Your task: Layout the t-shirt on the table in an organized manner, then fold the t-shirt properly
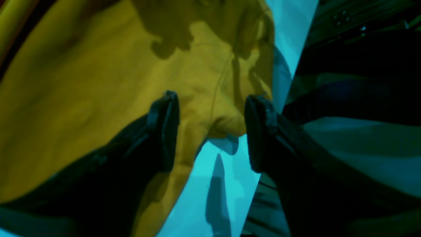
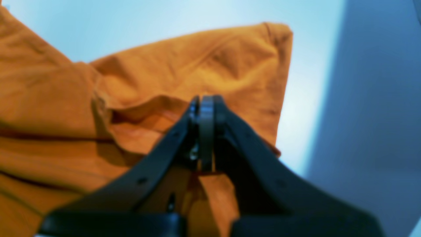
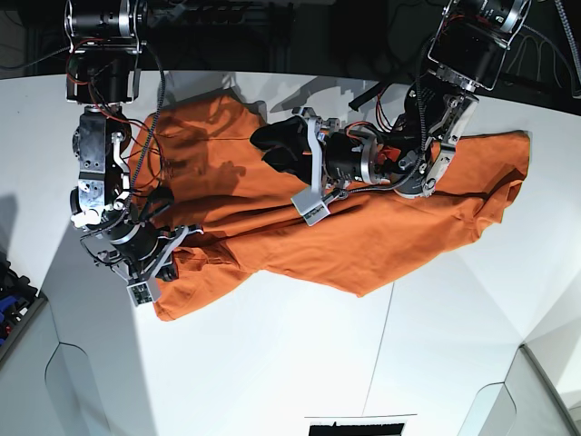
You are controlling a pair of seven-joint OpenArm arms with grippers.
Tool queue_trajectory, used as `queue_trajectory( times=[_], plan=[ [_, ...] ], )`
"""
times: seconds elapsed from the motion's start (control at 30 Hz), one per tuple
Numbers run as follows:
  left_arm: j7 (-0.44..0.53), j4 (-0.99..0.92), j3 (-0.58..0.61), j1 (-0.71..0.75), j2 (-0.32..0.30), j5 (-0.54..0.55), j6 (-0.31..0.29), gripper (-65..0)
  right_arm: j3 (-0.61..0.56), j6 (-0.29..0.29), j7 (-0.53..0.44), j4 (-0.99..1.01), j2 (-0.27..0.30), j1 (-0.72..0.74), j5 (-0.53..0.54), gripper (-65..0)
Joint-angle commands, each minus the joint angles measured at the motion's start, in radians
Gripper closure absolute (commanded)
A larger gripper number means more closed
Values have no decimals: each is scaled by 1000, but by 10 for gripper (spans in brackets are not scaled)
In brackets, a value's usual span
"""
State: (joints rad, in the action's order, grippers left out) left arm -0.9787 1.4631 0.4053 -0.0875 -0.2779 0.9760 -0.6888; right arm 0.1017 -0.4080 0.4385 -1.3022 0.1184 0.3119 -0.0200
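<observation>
The right gripper [image 3: 154,265] sits at the lower-left corner of the t-shirt [image 3: 390,232], its jaws shut on nothing above the orange fabric. The t-shirt lies spread and wrinkled across the white bench [image 3: 272,363]. Farther right, the left gripper [image 3: 286,150] hovers over the shirt's middle, jaws apart, grasping nothing.

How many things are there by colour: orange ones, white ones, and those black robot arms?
Orange: 1, the t-shirt
White: 1, the table
Black: 2, the left arm and the right arm
Total: 4
</observation>
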Motion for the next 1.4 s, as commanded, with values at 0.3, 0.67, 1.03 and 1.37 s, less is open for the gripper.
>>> queue_trajectory(
  times=[0.3, 0.67, 1.03, 1.37],
  plan=[
    [24, 16, -3, 50, -2, -12, -9, -341, 6, -98, 16, -17, 19, 73, 54, -414],
    [32, 16, -3, 58, -2, -17, -9, -341, -225, -36, -61, 154, 98, 78, -53, -397],
    [32, 16, -3, 146, -2, -17, -9, -341, -227, 47, -196, 155, 100, 158, -97, 0],
    [32, 16, -3, 193, -2, -31, -9, -341, -226, 49, -193, 157, 100, 336, -92, -188]
  ],
)
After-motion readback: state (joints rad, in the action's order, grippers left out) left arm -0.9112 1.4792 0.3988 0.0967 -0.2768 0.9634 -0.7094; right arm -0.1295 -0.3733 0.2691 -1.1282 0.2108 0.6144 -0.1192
